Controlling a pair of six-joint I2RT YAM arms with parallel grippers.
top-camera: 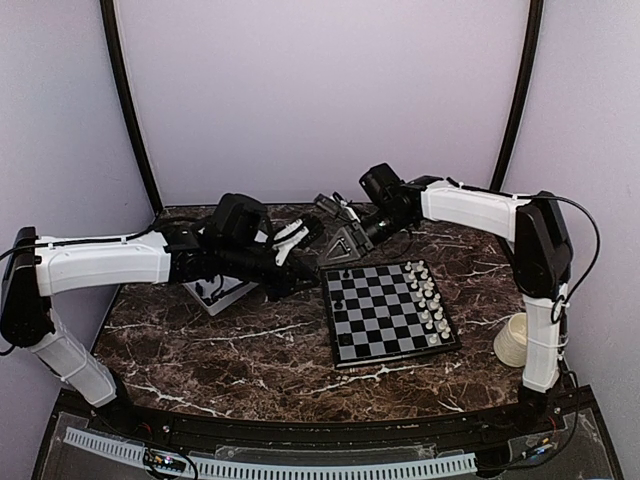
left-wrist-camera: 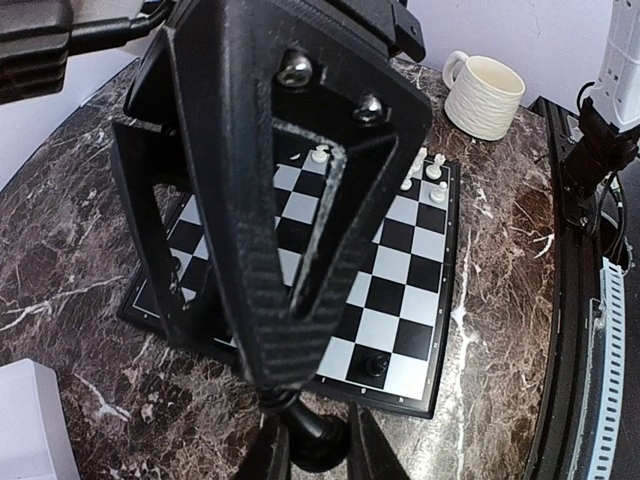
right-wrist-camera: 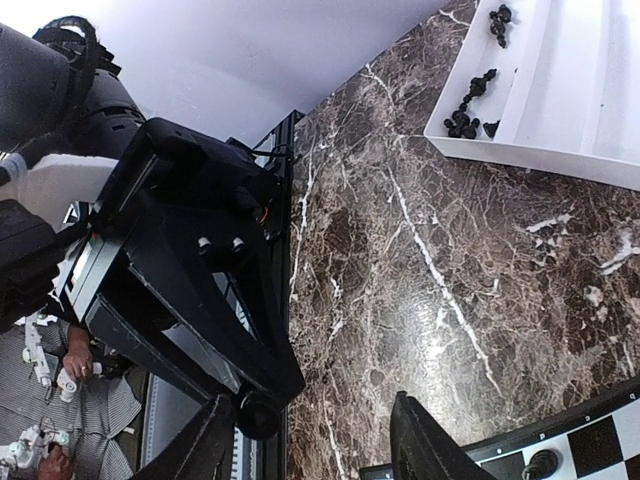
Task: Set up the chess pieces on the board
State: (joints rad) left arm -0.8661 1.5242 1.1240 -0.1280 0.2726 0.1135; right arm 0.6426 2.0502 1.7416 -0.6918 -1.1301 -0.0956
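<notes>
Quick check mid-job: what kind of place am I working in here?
Most likely a robot test booth, not a home: two arms bolted to a marble-patterned table, plain pale walls framed by curved black poles, and a chessboard, white tray and mug set out.

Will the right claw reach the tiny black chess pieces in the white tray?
Probably not easily. The right claw is open, but the left arm stretches above the white rectangular tray holding the tiny black chess pieces.
</notes>
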